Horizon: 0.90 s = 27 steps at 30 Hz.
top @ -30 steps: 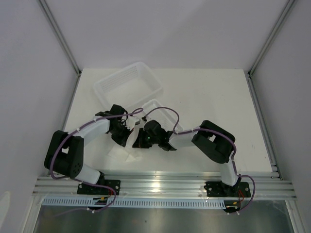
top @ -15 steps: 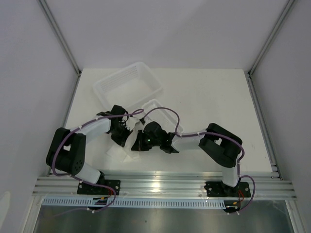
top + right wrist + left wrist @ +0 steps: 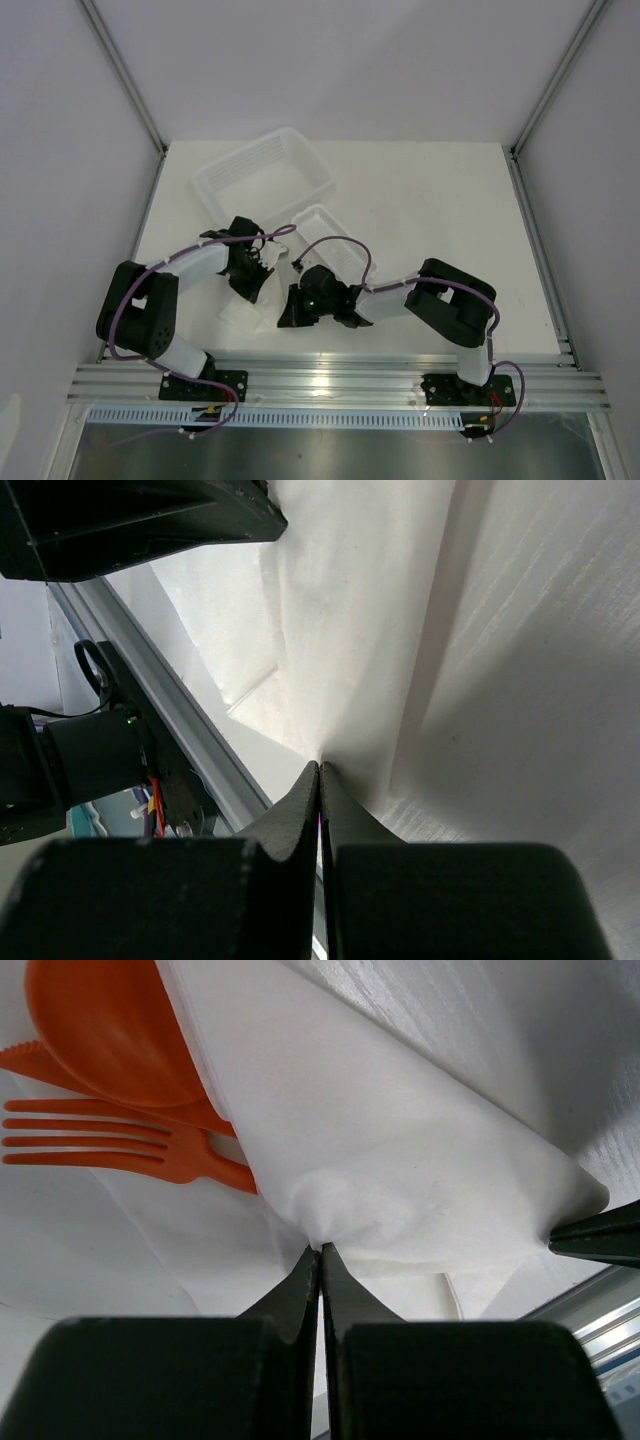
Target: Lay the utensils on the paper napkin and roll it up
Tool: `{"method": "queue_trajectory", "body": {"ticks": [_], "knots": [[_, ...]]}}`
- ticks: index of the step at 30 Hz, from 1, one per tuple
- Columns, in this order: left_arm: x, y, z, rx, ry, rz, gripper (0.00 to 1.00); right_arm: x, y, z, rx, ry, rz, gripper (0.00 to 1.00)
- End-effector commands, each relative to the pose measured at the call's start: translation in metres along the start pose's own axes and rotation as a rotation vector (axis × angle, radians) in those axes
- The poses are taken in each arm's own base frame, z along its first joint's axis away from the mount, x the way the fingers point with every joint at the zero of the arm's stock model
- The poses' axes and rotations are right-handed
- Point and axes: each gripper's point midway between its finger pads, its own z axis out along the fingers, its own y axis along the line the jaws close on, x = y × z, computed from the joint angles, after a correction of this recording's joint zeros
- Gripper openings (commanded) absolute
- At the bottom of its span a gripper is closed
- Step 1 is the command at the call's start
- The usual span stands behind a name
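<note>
Orange plastic utensils (image 3: 130, 1110) are tucked partly under a folded-over flap of the paper napkin (image 3: 400, 1150). From the left wrist view I can make out the spoon (image 3: 105, 1030) bowl on top. The fork (image 3: 110, 1145) pokes out just below it, tines pointing away from the fold. A bit of serrated edge peeks out beside the spoon, most of it hidden.

The napkin is bunched up rather than flat, with the flap rising into a soft ridge. The left pincer (image 3: 320, 1250) is closed tight on that ridge, paper pinched right at the fingertips. The right pincer (image 3: 319, 765) is just pressing on the napkin's folded edge, jaws pressed together with no paper caught between them. So only the left one is gripping the napkin, neither touches the orange stuff directly.

In the top view the napkin sits on the surface (image 3: 440, 200) just off the near-left corner of the small ribbed tray (image 3: 332, 232), toward the arm bases. Part of it is hidden under the two pincers, which sit close together there, left one nearer the tray's left end. Much of it shows between and in front of them. On the far-left side of the tray, touching or nearly touching its corner, is the big translucent basket (image 3: 300, 150).
</note>
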Motion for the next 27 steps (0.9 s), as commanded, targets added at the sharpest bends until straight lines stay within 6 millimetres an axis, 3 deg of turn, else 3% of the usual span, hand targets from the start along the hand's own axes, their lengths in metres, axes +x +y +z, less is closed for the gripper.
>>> {"method": "queue_trajectory", "body": {"ticks": [1,4,6,9,14,20,27], "knots": [[-0.003,0.012,0.004,-0.043,-0.006,0.016,0.01,0.003,-0.010,-0.001,0.035,-0.005,0.008,0.00],[-0.004,0.014,0.004,-0.049,-0.005,0.020,0.02,-0.006,0.005,-0.006,-0.006,-0.025,-0.017,0.00],[-0.004,0.014,0.004,-0.051,-0.005,0.020,0.03,-0.021,0.026,-0.012,-0.057,-0.067,-0.037,0.00],[-0.006,0.015,0.003,-0.057,-0.011,0.023,0.06,-0.043,0.040,-0.017,-0.107,-0.131,-0.055,0.00],[-0.006,0.016,0.003,-0.058,-0.014,0.022,0.10,-0.066,0.037,-0.006,-0.129,-0.187,-0.032,0.00],[-0.007,0.016,0.003,-0.059,-0.012,0.016,0.15,-0.074,0.037,0.016,-0.129,-0.212,-0.028,0.00],[-0.010,0.018,-0.002,-0.077,-0.024,0.019,0.21,-0.063,-0.003,0.033,0.025,-0.182,0.056,0.00]]}}
